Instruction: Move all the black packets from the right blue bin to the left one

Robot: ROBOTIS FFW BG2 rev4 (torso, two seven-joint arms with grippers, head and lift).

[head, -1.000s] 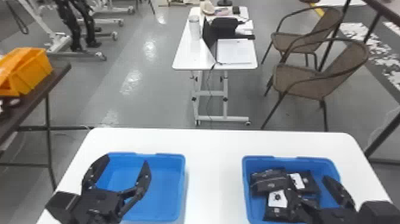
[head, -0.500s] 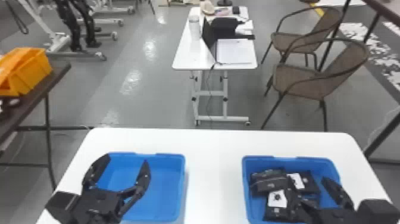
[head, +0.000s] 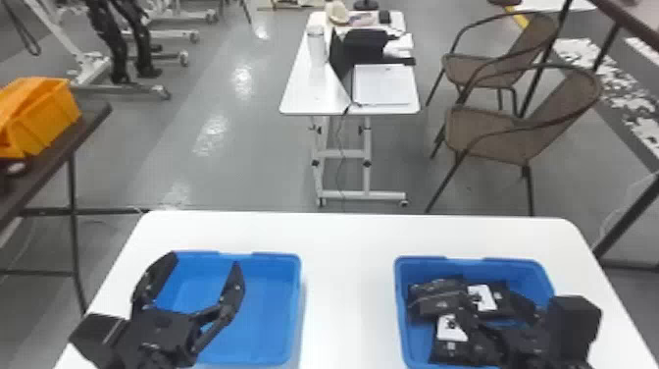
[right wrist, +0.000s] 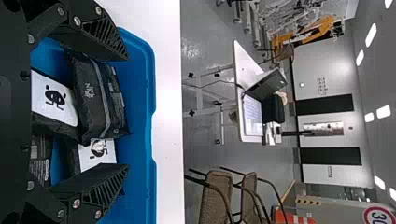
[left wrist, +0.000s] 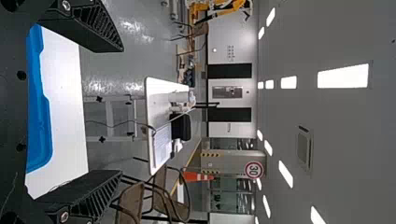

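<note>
The black packets [head: 434,306], some with white patches, lie heaped in the right blue bin [head: 490,269], and the right hand [head: 484,298] is right over them, its two black fingers apart with a packet showing between them. The left blue bin [head: 274,314] sits well apart on the same white surface [head: 348,294], and the left hand [head: 205,260] is over it with its fingers wide open. Past the surface I see a smaller white table [head: 314,98], two brown chairs [head: 483,128] on the right and an orange box [head: 46,120] on the left.
</note>
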